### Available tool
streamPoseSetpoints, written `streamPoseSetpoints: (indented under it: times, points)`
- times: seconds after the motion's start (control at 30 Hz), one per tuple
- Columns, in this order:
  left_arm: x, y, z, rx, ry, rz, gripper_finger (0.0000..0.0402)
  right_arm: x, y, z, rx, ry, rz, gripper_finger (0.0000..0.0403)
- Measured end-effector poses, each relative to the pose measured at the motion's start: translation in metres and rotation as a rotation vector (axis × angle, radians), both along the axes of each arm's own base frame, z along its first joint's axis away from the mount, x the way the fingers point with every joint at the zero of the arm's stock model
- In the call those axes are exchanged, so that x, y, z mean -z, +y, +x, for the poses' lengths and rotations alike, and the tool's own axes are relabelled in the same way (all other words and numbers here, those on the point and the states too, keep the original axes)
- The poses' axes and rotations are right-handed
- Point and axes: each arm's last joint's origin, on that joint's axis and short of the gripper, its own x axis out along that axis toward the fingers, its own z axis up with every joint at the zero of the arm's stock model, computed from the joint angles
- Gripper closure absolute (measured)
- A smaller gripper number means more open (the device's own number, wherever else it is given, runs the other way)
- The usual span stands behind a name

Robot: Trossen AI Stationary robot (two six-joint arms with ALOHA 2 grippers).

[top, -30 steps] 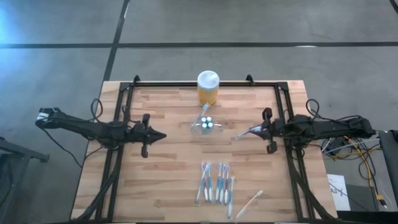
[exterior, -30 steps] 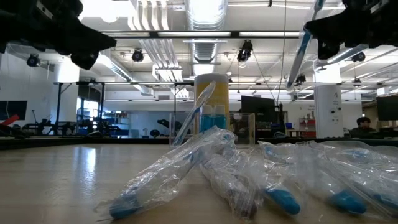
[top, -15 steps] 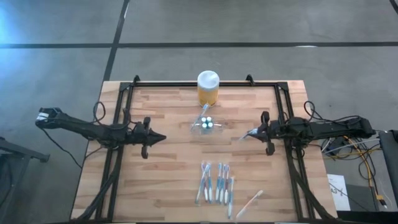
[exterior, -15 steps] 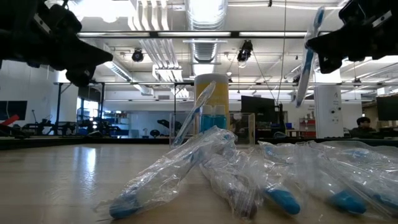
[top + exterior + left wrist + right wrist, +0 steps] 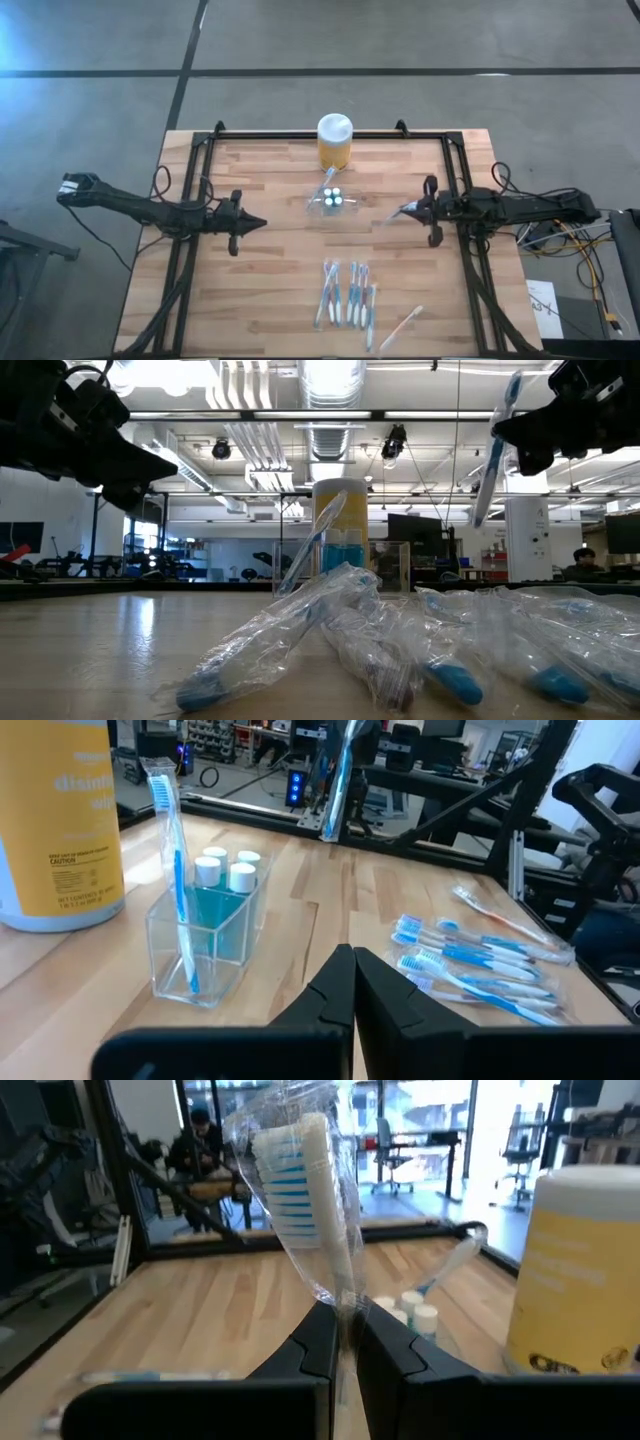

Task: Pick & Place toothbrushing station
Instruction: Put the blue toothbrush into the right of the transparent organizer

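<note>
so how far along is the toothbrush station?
Done: one blue toothbrush stands in the clear plastic holder.
In hand: the right gripper is shut on a plastic-wrapped blue-and-white toothbrush, held above the table.
Left: wrapped toothbrushes lie at the front; the left gripper is shut and empty.

- High view looks straight down from well above, taking in the whole table (image 5: 270,250), both arms and a band of grey floor around it
- Low view sits right at table height, facing level across the wood into the room; the wrapped toothbrushes (image 5: 400,640) lie very near its lens
- Left wrist view peers forward and slightly down past that arm's own jaws, close to the toothbrushing station (image 5: 205,935) and the yellow jar (image 5: 60,820)
- Right wrist view faces across the table from the opposite side, tight on a wrapped toothbrush (image 5: 310,1190)
- All four share the station and jar at mid-table; both wrist views and the low view also catch the room beyond
</note>
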Motion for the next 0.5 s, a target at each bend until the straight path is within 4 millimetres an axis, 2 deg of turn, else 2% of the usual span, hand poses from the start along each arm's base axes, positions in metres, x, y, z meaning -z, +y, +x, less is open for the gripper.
streamPoseSetpoints:
  times: [0.1, 0.27, 0.5]
  points:
    - [0.0, 0.0, 0.0, -0.001, -0.001, -0.017, 0.0398, -0.007, 0.0, -0.006, 0.001, 0.041, 0.008, 0.0387]
    - [0.0, 0.0, 0.0, -0.003, -0.002, -0.029, 0.0394, -0.017, -0.001, -0.014, 0.0, 0.005, 0.013, 0.0387]
    - [0.0, 0.0, 0.0, -0.003, -0.002, -0.031, 0.0397, -0.016, -0.001, -0.019, 0.0, -0.024, 0.018, 0.0387]
